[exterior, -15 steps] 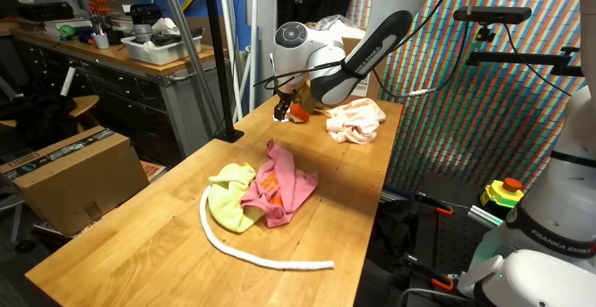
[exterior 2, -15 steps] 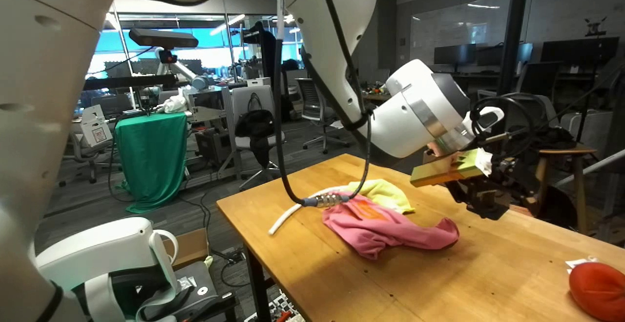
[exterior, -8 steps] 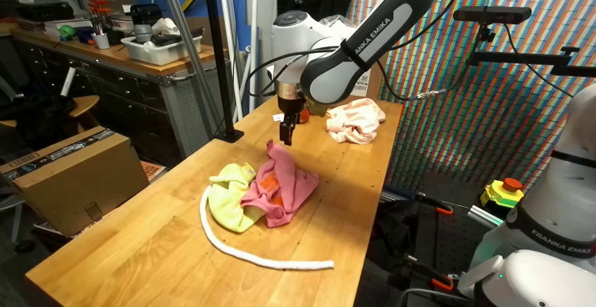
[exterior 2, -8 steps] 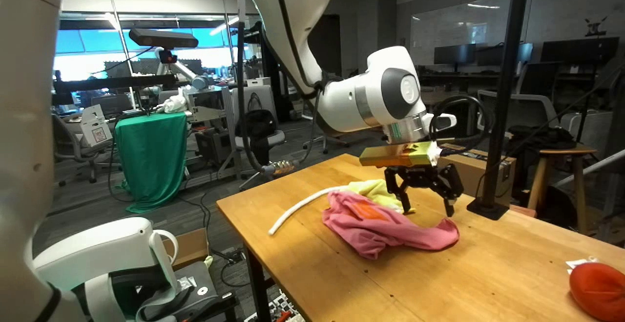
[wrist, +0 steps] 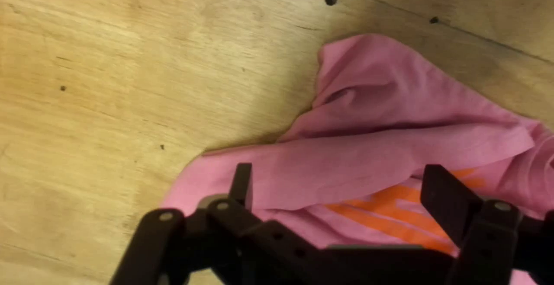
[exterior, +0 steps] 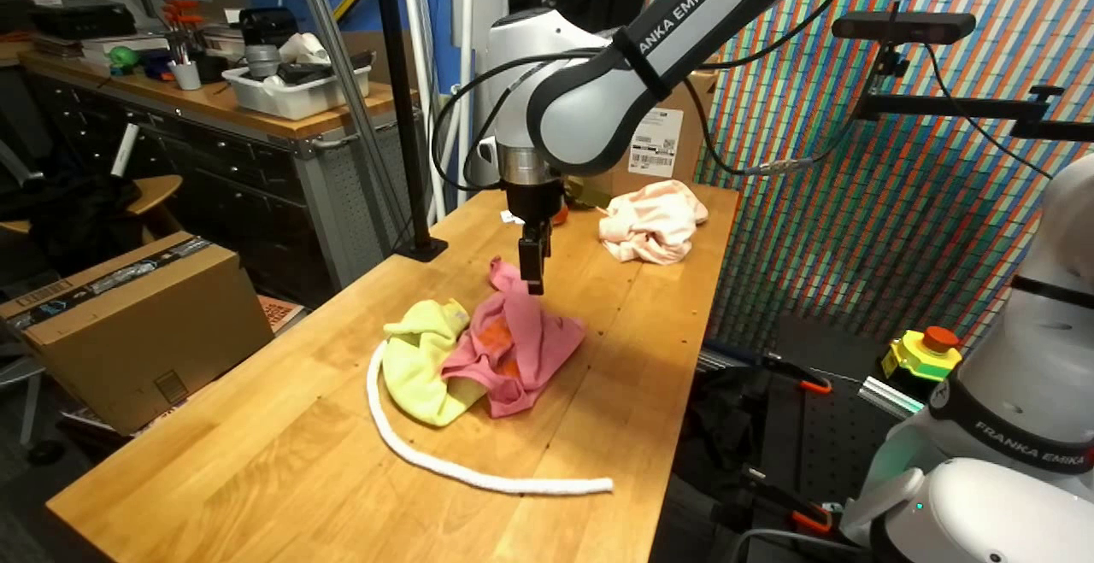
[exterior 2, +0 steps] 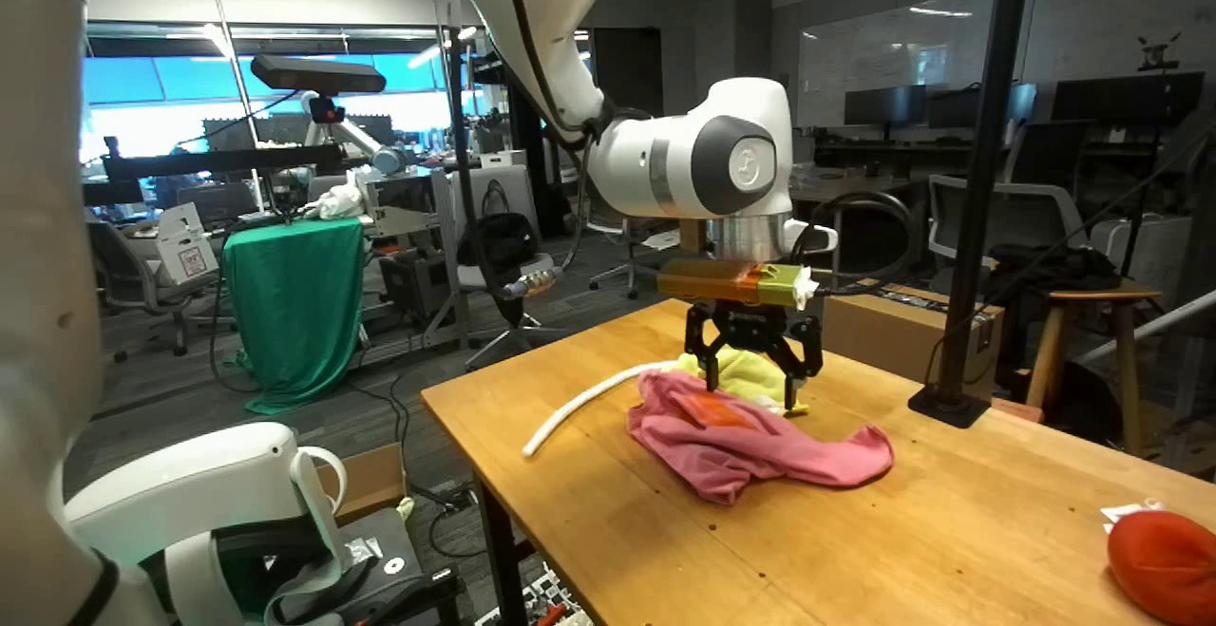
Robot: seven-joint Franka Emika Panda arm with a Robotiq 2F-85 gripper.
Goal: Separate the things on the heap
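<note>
The heap lies on the wooden table, its pink-red cloth point(exterior: 547, 337) with an orange print overlapping the yellow-green cloth point(exterior: 414, 366). A long off-white rope point(exterior: 504, 484) curves around the yellow-green side and runs out over the bare wood. Apart from these, a crumpled cream-white cloth point(exterior: 656, 219) rests toward the table's far end in an exterior view. My gripper point(exterior 2: 751, 395) points down over the heap, jaws wide apart and holding nothing. In the wrist view the fingers point(wrist: 241, 185) hang over folds of the pink cloth point(wrist: 381, 81); the yellow-green cloth is out of that view.
A black post point(exterior: 419, 245) is fixed at the table edge. A red-orange ball-like object point(exterior 2: 1164, 559) with a white tag sits on the tabletop. One cardboard box point(exterior: 662, 140) stands at the far end, another point(exterior: 145, 332) beside the table, below its top.
The arm has swung over from beyond the heap, its gripper turning to point straight down above the pink cloth. The cloths and rope have stayed where they were.
</note>
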